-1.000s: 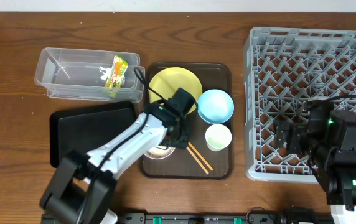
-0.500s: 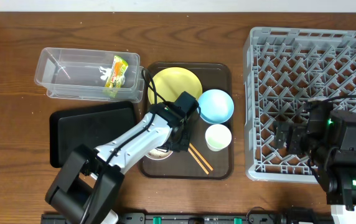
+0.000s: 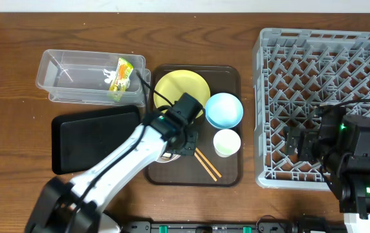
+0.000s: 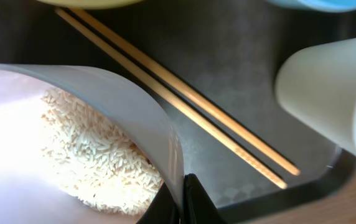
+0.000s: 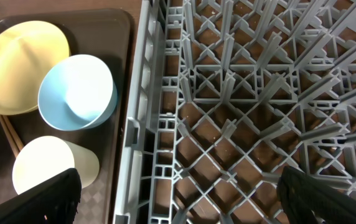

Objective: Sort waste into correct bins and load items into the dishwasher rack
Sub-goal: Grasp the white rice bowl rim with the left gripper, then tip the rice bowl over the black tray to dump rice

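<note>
Wrapper (image 3: 121, 76) lies in tub (image 3: 62, 77). Left gripper (image 4: 184, 202) is clamped on bowl (image 4: 122, 99) rim, rice (image 4: 84, 149) inside, beside chopsticks (image 4: 228, 119) on tray (image 3: 227, 175). Right gripper (image 5: 184, 199) is spread wide and empty over rack (image 3: 321, 65).

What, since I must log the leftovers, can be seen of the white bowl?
The white bowl is smooth, thin-walled, plastic-looking, and holds loose rice grains. It is just above the dark brown tray beside the chopsticks, apart from them. The left tool pinches its rim; from overhead the arm hides most of it.
</note>
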You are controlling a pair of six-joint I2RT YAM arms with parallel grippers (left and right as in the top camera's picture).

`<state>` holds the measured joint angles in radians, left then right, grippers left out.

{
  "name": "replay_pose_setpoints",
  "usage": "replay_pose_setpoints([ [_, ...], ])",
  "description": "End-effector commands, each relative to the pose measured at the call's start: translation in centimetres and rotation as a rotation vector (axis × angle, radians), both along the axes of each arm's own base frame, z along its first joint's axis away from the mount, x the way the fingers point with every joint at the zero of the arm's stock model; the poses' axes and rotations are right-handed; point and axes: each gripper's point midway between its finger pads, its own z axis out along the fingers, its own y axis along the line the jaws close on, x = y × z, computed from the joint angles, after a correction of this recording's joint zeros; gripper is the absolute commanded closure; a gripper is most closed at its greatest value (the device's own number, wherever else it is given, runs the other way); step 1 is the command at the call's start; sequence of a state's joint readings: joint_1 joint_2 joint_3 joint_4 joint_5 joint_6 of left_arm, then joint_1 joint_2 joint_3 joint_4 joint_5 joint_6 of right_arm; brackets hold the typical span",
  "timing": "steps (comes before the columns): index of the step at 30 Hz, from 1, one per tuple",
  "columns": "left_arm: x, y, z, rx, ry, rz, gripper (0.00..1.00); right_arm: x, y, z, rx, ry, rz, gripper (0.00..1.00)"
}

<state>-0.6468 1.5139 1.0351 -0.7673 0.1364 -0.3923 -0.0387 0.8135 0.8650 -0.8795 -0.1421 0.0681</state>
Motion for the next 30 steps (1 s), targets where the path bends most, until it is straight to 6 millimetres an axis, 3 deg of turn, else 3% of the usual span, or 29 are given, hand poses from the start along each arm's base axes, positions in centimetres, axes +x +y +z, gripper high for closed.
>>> replay_pose_setpoints([
  [1,0.5,0.8,2.6,-0.043,-0.055,0.033,0.94,0.0,0.4,0.5,0.01,-0.009,0.01,0.01],
  [9,0.9,6.0,5.2,-0.038,-0.082,0.146,0.94,-0.2,0.4,0.3,0.01,-0.002,0.01,0.01],
  [17,2.1,10.6,6.2,-0.051,-0.099,0.28,0.94,-0.2,0.4,0.3,0.009,-0.002,0.011,0.01],
  [30,2.5,13.0,6.3,-0.129,-0.063,0.369,0.94,-0.2,0.4,0.3,0.01,-0.001,0.01,0.01],
])
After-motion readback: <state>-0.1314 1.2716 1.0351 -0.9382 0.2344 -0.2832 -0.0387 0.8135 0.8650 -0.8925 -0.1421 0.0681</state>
